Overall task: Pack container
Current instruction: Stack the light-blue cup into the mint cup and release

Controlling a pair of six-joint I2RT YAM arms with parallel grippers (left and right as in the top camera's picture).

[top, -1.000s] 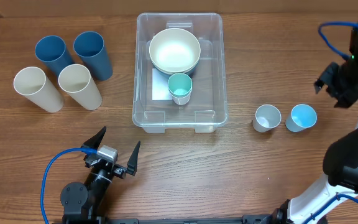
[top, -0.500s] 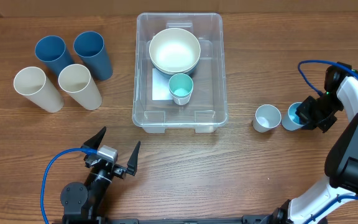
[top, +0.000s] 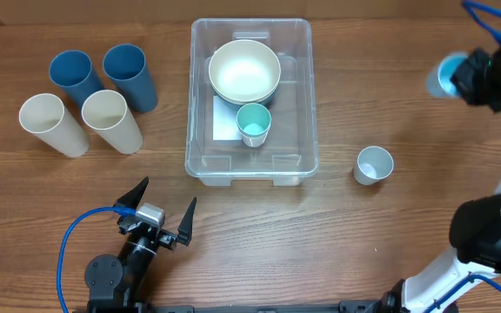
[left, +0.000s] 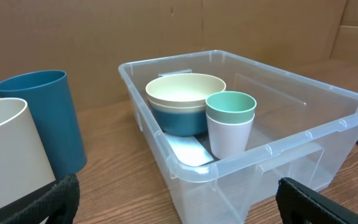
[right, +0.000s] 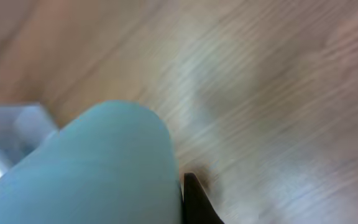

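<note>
The clear container [top: 200,130] stands mid-table, holding a cream bowl [top: 244,69] and a small teal-rimmed cup [top: 252,122]. High at the far right, my right gripper [top: 459,76] is shut on a small light blue cup [top: 443,74], lifted off the table and blurred by motion. In the right wrist view that cup [right: 98,168] fills the lower left, with one dark fingertip [right: 194,202] against its side; the other is hidden. My left gripper [top: 159,213] rests open at the near edge, facing the container [left: 278,146], with nothing between its fingers.
A small white cup [top: 374,164] stands right of the container. Two tall blue cups [top: 103,76] and two tall cream cups [top: 81,122] stand in a cluster at the left. The left wrist view shows a blue one [left: 39,118] and a cream one [left: 8,149] close by.
My right gripper came down to the light blue cup beside the white cup, shut on it, and lifted it up and toward the far right. The left arm has not moved.
</note>
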